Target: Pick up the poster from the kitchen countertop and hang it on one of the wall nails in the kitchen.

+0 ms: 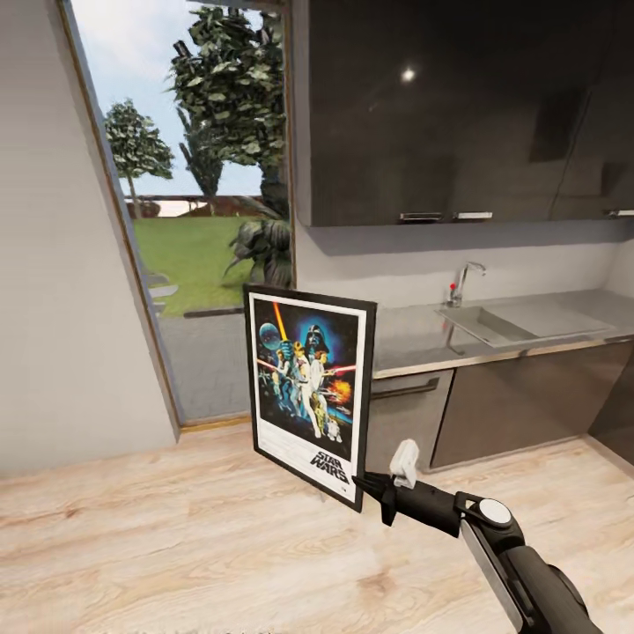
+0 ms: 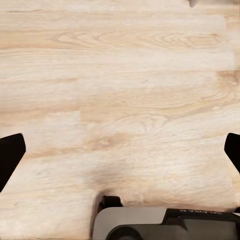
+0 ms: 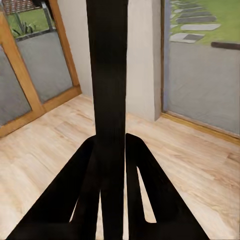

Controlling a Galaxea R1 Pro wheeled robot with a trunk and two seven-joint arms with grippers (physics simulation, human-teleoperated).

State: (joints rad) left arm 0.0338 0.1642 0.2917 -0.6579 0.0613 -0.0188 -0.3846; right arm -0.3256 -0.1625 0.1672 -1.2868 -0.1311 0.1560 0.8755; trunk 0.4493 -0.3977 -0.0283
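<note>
Overhead, from my head camera: my right gripper (image 1: 363, 483) is clamped on the lower corner of the poster (image 1: 308, 387), just beside its "STAR WARS" logo, and carries it upright, slightly tilted, in the air above the floor (image 1: 176, 546). Its black frame and white inner border face me. It is off the kitchen countertop (image 1: 414, 339), which runs along the back wall to the poster's right (a grey brushed-metal surface). Set into that worktop are a sink (image 1: 493, 324) and a chrome tap (image 1: 465, 280). Dark glossy base cabinets (image 1: 519, 405) stand beneath it, and dark glossy wall cabinets (image 1: 458, 106) hang above, with a pale strip of wall between the two.

Left of the cabinets, a tall window (image 1: 202, 194) with a wooden frame gives onto lawn, paving and trees (image 1: 233, 79). A plain white wall (image 1: 53, 264) fills the far left. The floor is light wood planking throughout.

Right wrist camera: the poster's edge (image 3: 111, 75) rises as a dark vertical band, pinched between my two black fingers (image 3: 75, 200), which touch it on both sides. Behind it lie the wooden floor (image 3: 200, 165), a white pillar (image 3: 142, 55) and glazed panels in wooden frames (image 3: 30, 85).

Left wrist camera: my left gripper (image 2: 120, 150) points down at bare planks (image 2: 120, 75), its dark fingertips (image 2: 10, 152) spread wide apart at either side with nothing between them.
</note>
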